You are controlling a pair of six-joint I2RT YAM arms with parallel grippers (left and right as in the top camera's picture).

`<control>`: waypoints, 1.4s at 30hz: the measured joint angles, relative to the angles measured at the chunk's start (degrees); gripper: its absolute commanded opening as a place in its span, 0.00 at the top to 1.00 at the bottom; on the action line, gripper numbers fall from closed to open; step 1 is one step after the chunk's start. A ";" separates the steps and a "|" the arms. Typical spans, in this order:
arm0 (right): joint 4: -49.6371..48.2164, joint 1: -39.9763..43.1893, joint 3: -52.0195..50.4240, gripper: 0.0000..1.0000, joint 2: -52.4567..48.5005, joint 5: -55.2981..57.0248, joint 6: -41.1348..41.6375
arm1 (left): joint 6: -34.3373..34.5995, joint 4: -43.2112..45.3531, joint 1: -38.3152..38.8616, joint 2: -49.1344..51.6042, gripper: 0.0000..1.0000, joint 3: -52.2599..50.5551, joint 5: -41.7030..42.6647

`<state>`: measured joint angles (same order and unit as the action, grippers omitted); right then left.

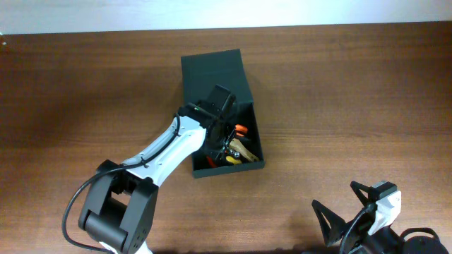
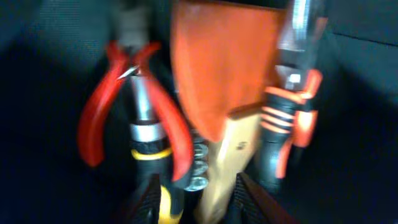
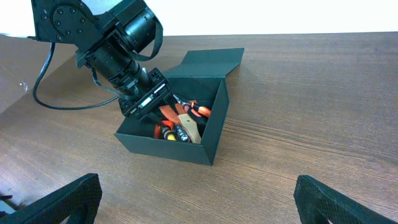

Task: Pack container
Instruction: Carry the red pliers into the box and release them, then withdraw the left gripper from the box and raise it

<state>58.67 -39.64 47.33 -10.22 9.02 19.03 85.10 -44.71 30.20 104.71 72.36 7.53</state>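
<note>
Left gripper reaches into the open dark green container at mid-table, jaws partly spread astride a wooden-handled orange scraper. Beside it lie red-handled pliers and a yellow-banded screwdriver. Right gripper waits near the front edge, jaws wide. The cardboard-like walls probably flex under the heavy tools, so grip the flap lid's free edge.

This looks like a robotics lab or test room. A bare brown wooden table runs to a plain white wall on the far side. Two robot arms stand at it: a black-and-white left arm with a loose black cable, and a right arm. A dark green box holds hand tools, including red-handled pliers and a screwdriver.
</note>
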 measured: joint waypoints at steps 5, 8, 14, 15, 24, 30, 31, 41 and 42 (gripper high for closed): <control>0.00 0.00 0.00 0.01 0.00 0.00 0.02 | -0.57 -3.08 -0.79 0.00 0.57 -0.17 0.85; 0.00 0.00 0.00 0.01 0.00 0.00 0.04 | -1.90 -3.34 -1.46 0.00 0.57 -0.17 1.09; 0.00 0.00 0.00 0.01 0.00 0.00 0.02 | -4.04 -3.30 -2.05 -0.57 0.49 -0.22 1.16; 0.00 0.00 0.00 0.01 0.00 0.00 0.02 | -4.17 -3.30 -2.05 -1.22 0.46 -0.26 1.14; 0.00 0.00 0.00 0.01 0.00 0.00 0.02 | -14.53 5.81 -2.05 -14.14 0.01 -0.37 -0.39; 0.00 0.00 0.00 0.01 0.00 0.00 0.07 | -31.39 8.17 -2.05 -23.21 0.01 -0.37 -2.71; 0.00 0.00 0.00 0.01 0.00 0.00 0.04 | -34.16 8.17 -2.10 -24.50 0.01 -0.37 -3.02; 0.00 0.00 0.00 0.01 0.00 0.00 0.07 | -47.19 7.08 -2.12 -35.95 0.01 -0.37 -3.50; -0.02 0.00 0.00 0.01 0.00 0.00 0.07 | -48.41 5.84 -2.12 -36.39 0.01 -0.37 -3.52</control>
<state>58.65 -39.64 47.33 -10.22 9.02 19.09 36.69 -38.87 28.08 68.31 71.99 4.01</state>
